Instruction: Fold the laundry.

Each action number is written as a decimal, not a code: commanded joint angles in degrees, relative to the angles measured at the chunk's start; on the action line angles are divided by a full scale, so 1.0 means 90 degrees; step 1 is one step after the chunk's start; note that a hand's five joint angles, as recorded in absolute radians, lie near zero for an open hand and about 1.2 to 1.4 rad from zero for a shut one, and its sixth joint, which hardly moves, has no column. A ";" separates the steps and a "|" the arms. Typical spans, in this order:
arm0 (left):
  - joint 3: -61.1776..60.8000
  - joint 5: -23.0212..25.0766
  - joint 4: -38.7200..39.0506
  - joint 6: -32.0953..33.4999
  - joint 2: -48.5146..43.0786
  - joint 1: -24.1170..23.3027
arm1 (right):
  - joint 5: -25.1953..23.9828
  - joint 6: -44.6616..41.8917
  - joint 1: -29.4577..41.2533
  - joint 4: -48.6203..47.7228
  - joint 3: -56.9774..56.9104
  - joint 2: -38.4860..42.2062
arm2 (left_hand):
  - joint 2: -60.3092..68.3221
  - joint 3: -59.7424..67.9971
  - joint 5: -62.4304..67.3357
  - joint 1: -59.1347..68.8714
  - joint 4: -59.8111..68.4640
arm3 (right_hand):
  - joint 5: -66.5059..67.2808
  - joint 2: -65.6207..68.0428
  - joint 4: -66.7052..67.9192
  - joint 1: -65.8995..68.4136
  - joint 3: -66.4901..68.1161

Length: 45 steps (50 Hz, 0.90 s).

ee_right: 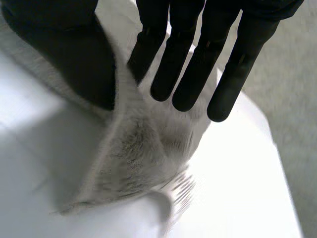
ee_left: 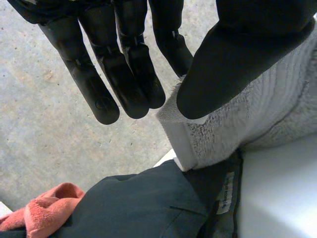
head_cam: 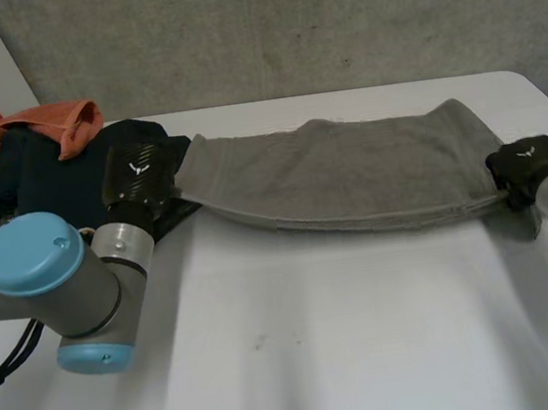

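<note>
A grey towel (head_cam: 350,171) stretches across the far half of the white table (head_cam: 321,339) between my two hands. My left hand (head_cam: 139,177) holds its left end. In the left wrist view the thumb (ee_left: 223,64) presses on the towel's corner (ee_left: 257,119), with the straight fingers (ee_left: 124,84) behind it. My right hand (head_cam: 524,164) is at the towel's right end. There the towel's edge (ee_right: 143,153) rises between the thumb (ee_right: 84,59) and the straight fingers (ee_right: 183,74).
A pile of laundry lies at the table's far left: an orange cloth (head_cam: 35,129) on a dark garment (head_cam: 41,179), right by my left hand. The dark garment (ee_left: 143,203) lies under the towel's corner. The table's right edge runs just past my right hand.
</note>
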 commanded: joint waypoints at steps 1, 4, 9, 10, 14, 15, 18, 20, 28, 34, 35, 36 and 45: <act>-0.0188 -0.0031 -0.0027 0.0012 0.0429 0.0010 | 0.0054 0.1162 -0.0303 0.0140 0.0037 -0.0080 | 0.1253 0.1287 0.1444 0.1586 0.1245 | -0.1072 -0.0978 -0.1026 -0.0990 -0.1010; -0.0276 -0.0031 -0.0086 0.0012 0.0595 0.0010 | 0.0054 0.1153 -0.0391 0.0150 0.0047 -0.0139 | 0.1253 0.1287 0.1444 0.1586 0.1245 | -0.1059 -0.0965 -0.1013 -0.0978 -0.0997; -0.0432 -0.0041 -0.0261 0.0012 0.0800 0.0010 | 0.0044 0.0677 -0.0411 0.0170 0.0076 -0.0051 | 0.1253 0.1287 0.1444 0.1586 0.1245 | 0.2355 0.2448 0.2401 0.2436 0.2416; -0.0462 -0.0041 -0.0320 0.0012 0.0839 0.0010 | 0.0064 0.0501 -0.0411 0.0170 0.0095 -0.0051 | 0.1253 0.1287 0.1444 0.1586 0.1245 | 0.2355 0.2448 0.2401 0.2436 0.2416; -0.0667 -0.0031 -0.0642 0.0022 0.1054 0.0000 | 0.0074 -0.0174 -0.0440 0.0150 0.0485 -0.0207 | 0.1253 0.1287 0.1444 0.1586 0.1245 | 0.2355 0.2448 0.2401 0.2436 0.2416; -0.0716 -0.0031 -0.0749 0.0032 0.1112 -0.0009 | 0.0064 -0.0330 -0.0440 0.0141 0.0583 -0.0255 | 0.1253 0.1287 0.1444 0.1586 0.1245 | 0.2355 0.2448 0.2401 0.2436 0.2416; -0.0940 -0.0041 -0.1344 0.0041 0.1434 -0.0009 | 0.0083 -0.0838 -0.0450 0.0218 0.0924 -0.0762 | 0.1253 0.1287 0.1444 0.1586 0.1245 | 0.2355 0.2448 0.2401 0.2436 0.2416; -0.1067 -0.0051 -0.1792 0.0071 0.1649 -0.0009 | 0.0074 -0.1343 -0.0469 0.0451 0.1246 -0.1278 | 0.1253 0.1287 0.1444 0.1586 0.1245 | 0.2355 0.2448 0.2401 0.2436 0.2416; -0.1925 -0.0070 -0.4874 0.0986 0.3307 -0.0009 | 0.0044 -0.3607 -0.1278 0.2372 0.2515 -0.2977 | 0.1253 0.1287 0.1444 0.1586 0.1245 | 0.2355 0.2448 0.2401 0.2436 0.2416; -0.2474 0.0008 -0.6141 0.1711 0.4013 -0.0038 | -0.0189 -0.4804 -0.1885 0.3353 0.3015 -0.3459 | 0.1253 0.1287 0.1444 0.1586 0.1245 | 0.2355 0.2448 0.2401 0.2436 0.2416; -0.2464 0.0008 -0.6044 0.1750 0.3994 -0.0048 | -0.0267 -0.4785 -0.1924 0.3315 0.3035 -0.3459 | 0.1253 0.1287 0.1444 0.1586 0.1245 | 0.2355 0.2448 0.2401 0.2436 0.2416; -0.2454 0.0008 -0.5762 0.1779 0.3868 -0.0068 | -0.0394 -0.4697 -0.1915 0.3169 0.3025 -0.3459 | 0.1253 0.1287 0.1444 0.1586 0.1245 | 0.2355 0.2448 0.2401 0.2436 0.2416; -0.1372 -0.0090 -0.3798 0.1789 0.1915 -0.0126 | -0.0746 -0.3633 -0.1740 0.1587 0.2304 -0.2328 | 0.1253 0.1287 0.1444 0.1586 0.1245 | 0.2355 0.2448 0.2401 0.2436 0.2416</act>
